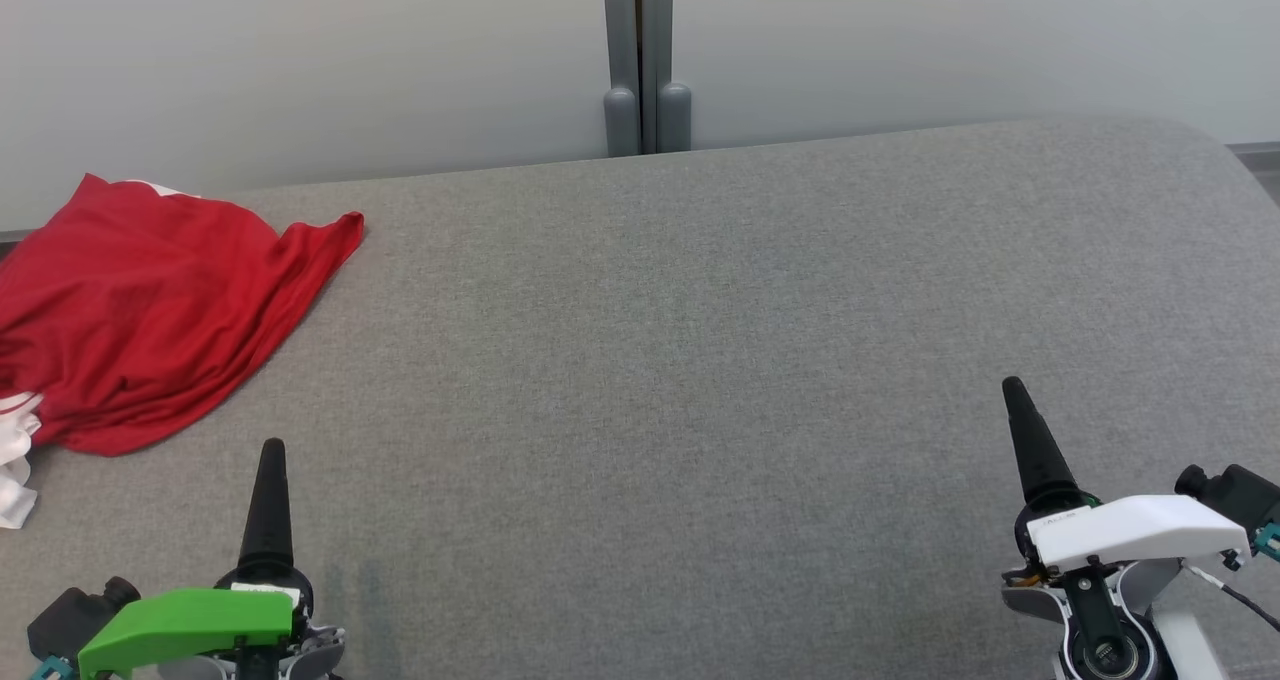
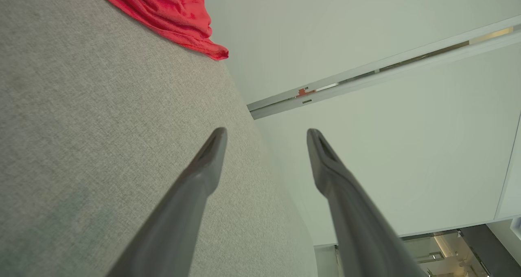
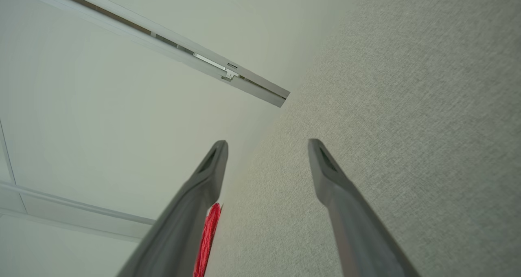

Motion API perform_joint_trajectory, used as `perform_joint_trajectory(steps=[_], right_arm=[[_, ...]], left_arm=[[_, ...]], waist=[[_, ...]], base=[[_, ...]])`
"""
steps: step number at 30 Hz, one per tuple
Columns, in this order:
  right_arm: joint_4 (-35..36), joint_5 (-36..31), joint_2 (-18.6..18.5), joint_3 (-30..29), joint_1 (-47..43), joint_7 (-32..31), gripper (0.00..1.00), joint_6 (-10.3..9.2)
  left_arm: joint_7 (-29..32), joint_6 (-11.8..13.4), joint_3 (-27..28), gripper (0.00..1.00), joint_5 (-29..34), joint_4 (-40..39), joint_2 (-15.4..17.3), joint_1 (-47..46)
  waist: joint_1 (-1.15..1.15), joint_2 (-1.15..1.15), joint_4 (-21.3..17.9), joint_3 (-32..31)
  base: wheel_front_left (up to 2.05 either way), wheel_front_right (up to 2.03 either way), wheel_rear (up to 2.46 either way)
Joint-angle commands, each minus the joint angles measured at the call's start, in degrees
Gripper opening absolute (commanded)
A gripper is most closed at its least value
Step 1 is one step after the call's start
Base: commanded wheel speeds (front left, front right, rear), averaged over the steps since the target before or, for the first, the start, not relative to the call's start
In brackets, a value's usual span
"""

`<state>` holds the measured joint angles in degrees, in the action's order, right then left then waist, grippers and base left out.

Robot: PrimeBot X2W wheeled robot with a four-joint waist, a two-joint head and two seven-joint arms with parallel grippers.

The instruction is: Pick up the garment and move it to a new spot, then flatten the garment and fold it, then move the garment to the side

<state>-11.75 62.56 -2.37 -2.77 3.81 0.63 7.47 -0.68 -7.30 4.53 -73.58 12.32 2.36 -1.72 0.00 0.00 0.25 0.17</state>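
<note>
Thin red cloth garment (image 1: pixel 150 310), matt and creased, beyond the jaws of the left gripper (image 2: pixel 266 131). Under the jaws, a coarse-woven grey fabric surface (image 1: pixel 700 360). Its fingers (image 2: pixel 203 175) look like smooth, matt dark plastic.

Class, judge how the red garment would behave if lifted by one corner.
The red garment lies in soft wrinkles, so it would probably hang limp. It looks thin, so likely light; pushed, it may bunch up rather than slide whole.

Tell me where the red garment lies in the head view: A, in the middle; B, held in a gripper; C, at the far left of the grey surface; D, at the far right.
C: the red garment lies bunched at the left edge of the grey surface.
</note>
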Motion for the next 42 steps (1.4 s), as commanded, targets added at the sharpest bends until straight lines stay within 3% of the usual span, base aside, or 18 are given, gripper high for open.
perform_joint_trajectory(steps=[1,20,42], right_arm=[[1.39,-3.3,-0.34,0.31,0.56,0.68,1.0,0.02],[1.9,-25.05,-0.43,0.95,0.83,4.47,1.0,0.02],[0.86,-42.83,-0.51,0.6,0.69,8.27,1.0,0.02]], left_arm=[[-0.65,-0.12,-0.1,1.0,2.79,-1.21,0.35,-0.15],[-4.43,-0.16,-2.6,1.0,24.5,-2.47,1.66,1.46],[-8.17,-0.21,-5.32,1.0,40.63,-3.74,3.68,3.24]], waist=[[0.0,0.0,0.0,0.02],[0.0,0.0,0.04,0.1],[0.0,0.0,0.09,0.0]], base=[[0.0,0.0,0.0],[0.0,0.0,0.0],[0.0,0.0,0.0]])
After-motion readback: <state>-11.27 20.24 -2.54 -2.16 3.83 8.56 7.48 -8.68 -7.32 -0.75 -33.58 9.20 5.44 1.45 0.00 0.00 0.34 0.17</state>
